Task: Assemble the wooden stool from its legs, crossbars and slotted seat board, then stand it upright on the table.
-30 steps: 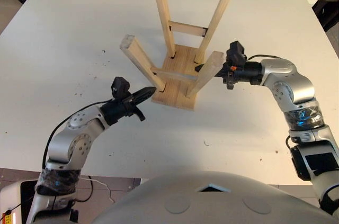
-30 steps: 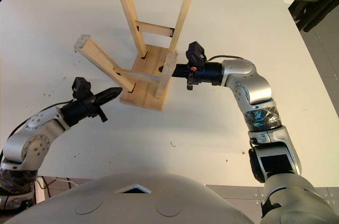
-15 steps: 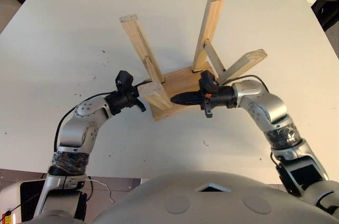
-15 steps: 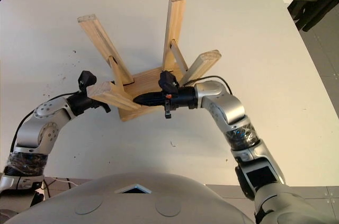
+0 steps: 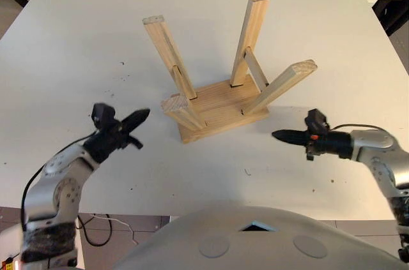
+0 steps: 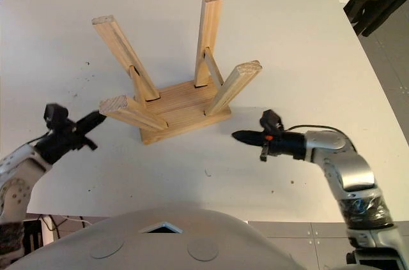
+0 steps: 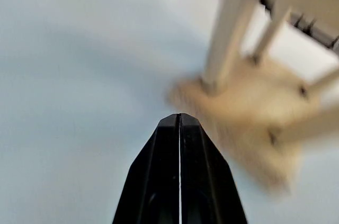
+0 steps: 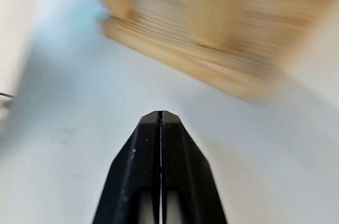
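"Left eye view, nearest first: how do the jaws stand?"
"Both pairs pressed shut, empty; left gripper (image 5: 142, 115) and right gripper (image 5: 280, 135) flank the stool (image 5: 211, 112), well apart from it."
"The stool?"
"Upside down mid-tabletop (image 5: 70, 53), legs (image 5: 250, 34) skyward. Likely light, stiff; joints maybe loose. Hold a leg low, by the seat board (image 5: 225, 101)."

Bright even overhead light, table (image 5: 70, 46) softly lit, faint shadow beside stool (image 5: 220, 107), between left claw (image 5: 143, 115) and right claw (image 5: 277, 134).
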Available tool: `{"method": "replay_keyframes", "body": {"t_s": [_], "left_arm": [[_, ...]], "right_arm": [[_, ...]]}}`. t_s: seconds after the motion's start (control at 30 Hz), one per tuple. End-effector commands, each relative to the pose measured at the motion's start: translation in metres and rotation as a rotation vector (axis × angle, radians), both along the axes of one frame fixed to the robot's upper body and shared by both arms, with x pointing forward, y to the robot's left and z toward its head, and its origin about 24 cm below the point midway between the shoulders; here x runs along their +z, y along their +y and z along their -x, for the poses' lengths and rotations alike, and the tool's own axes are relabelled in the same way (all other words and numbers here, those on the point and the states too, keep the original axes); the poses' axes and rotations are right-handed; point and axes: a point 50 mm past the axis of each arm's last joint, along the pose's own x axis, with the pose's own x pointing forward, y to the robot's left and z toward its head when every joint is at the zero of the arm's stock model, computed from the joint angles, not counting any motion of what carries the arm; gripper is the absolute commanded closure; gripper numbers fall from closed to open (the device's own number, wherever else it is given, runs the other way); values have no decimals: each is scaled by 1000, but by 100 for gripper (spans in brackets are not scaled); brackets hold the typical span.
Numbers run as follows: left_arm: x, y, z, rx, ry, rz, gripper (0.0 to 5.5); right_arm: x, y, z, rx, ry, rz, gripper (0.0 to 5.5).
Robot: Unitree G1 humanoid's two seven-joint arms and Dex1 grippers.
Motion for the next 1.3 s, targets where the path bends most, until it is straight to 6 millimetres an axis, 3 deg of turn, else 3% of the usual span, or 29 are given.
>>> {"method": "replay_keyframes", "body": {"t_s": [0.03,0.2,0.3,0.67,1.17,1.3], "left_arm": [[-6,-12,-4,-69,30,-51,548],[-29,-44,-11,-101,49,-19,548],[-34,-56,-9,-125,52,6,548],[-38,-60,-2,-171,76,-2,548],[-28,-48,4,-146,53,4,548],[-29,-56,4,-169,53,23,548]], "right_arm": [[0,-9,-20,-71,-76,68,550],[-24,13,-33,-58,-69,56,550],[-27,21,-39,-51,-81,40,550],[-27,34,-34,21,-66,7,550],[-25,28,-32,24,-62,28,550],[-26,30,-31,42,-56,21,550]]}}
